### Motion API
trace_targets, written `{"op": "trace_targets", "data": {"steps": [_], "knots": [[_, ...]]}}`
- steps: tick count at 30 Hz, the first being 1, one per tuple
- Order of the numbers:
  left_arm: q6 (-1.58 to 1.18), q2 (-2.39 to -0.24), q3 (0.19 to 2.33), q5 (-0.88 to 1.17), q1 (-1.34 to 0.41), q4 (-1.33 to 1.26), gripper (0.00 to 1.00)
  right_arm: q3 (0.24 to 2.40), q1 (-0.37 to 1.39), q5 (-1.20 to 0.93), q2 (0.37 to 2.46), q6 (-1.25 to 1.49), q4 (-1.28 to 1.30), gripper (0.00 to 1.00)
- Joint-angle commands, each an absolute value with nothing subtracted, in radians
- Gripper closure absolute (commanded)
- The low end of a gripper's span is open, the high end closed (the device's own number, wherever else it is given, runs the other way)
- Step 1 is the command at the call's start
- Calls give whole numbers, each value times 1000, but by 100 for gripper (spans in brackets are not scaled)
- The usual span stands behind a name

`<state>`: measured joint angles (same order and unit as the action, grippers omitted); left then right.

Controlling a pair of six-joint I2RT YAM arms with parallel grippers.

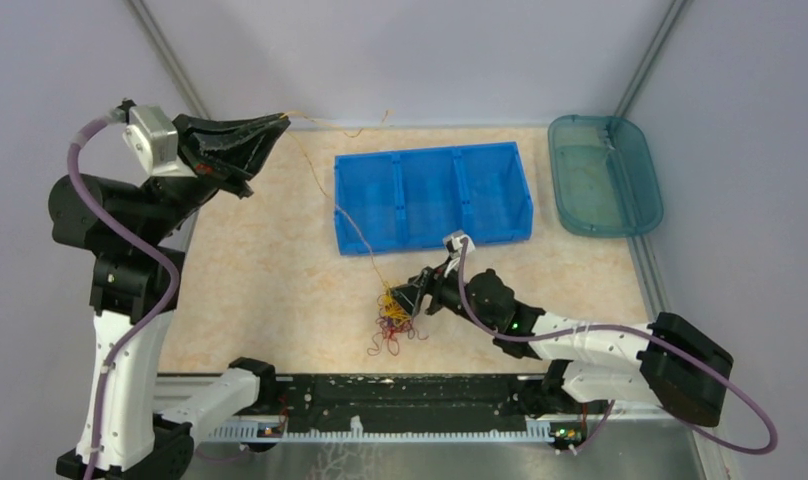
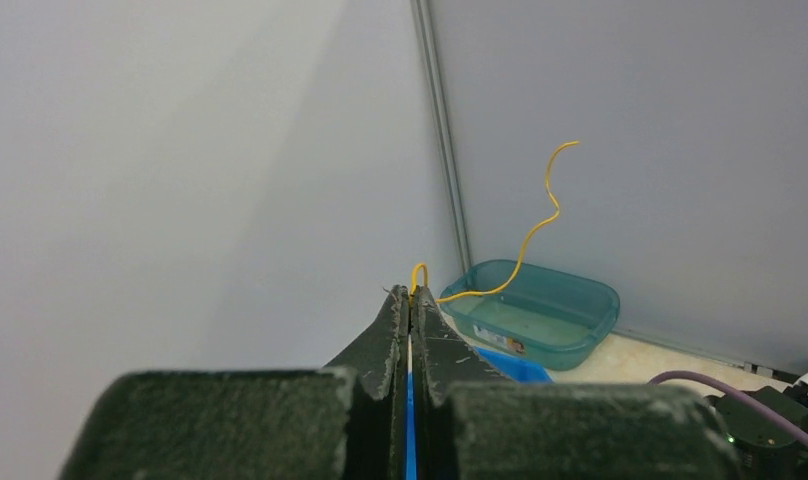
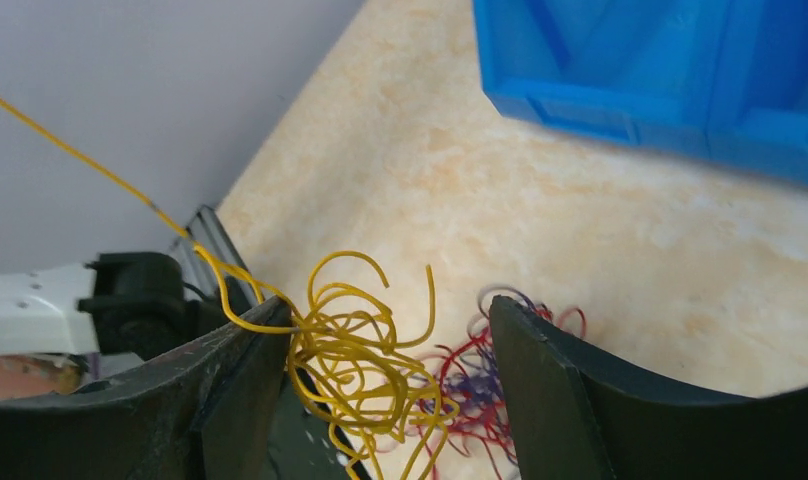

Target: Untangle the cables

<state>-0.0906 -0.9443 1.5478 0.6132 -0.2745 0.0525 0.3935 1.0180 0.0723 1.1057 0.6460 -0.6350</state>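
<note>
A small tangle of yellow, red and purple cables (image 1: pixel 394 318) is in front of the blue bin, the yellow part hanging above the table. In the right wrist view the yellow loops (image 3: pixel 365 350) sit between the fingers, the red and purple ones (image 3: pixel 475 390) behind. My right gripper (image 1: pixel 412 298) is open around the tangle (image 3: pixel 380 340). My left gripper (image 1: pixel 283 123) is raised at the far left, shut on one yellow cable (image 2: pixel 417 275). That cable (image 1: pixel 320 178) stretches from it down to the tangle; its free end (image 2: pixel 540 215) curls past the fingertips.
A blue bin with three compartments (image 1: pixel 432 195) stands behind the tangle. A teal tray (image 1: pixel 604 175) sits at the far right; it also shows in the left wrist view (image 2: pixel 540 315). Grey walls close in the table at the back and sides.
</note>
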Motion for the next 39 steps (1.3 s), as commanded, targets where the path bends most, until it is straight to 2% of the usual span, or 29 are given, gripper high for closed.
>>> {"op": "trace_targets", "data": {"steps": [1,12,16,21,25,28,31,36,39], "knots": [[-76,-961,1590,629,-276,5,100,353,1011,115,1072,572,-536,27],[-28,-1065,1826,545,-276,-112,100,363,1011,243,1131,516,-475,26],[12,-1086,1898,422,-276,-134,100,280,970,176,1144,583,-613,25],[114,-1049,1826,276,-276,-178,100,137,872,8,1083,766,-903,27],[133,-1033,1778,282,-276,-143,100,175,858,-71,1043,822,-905,32],[172,-1006,1697,282,-276,-128,100,207,852,-94,1002,865,-892,43],[188,-985,1629,297,-276,-92,100,274,853,-99,959,822,-763,46],[112,-984,1622,430,-276,-74,100,384,852,-134,949,652,-656,35],[67,-1001,1668,527,-276,-46,100,476,857,-214,999,553,-700,33]]}}
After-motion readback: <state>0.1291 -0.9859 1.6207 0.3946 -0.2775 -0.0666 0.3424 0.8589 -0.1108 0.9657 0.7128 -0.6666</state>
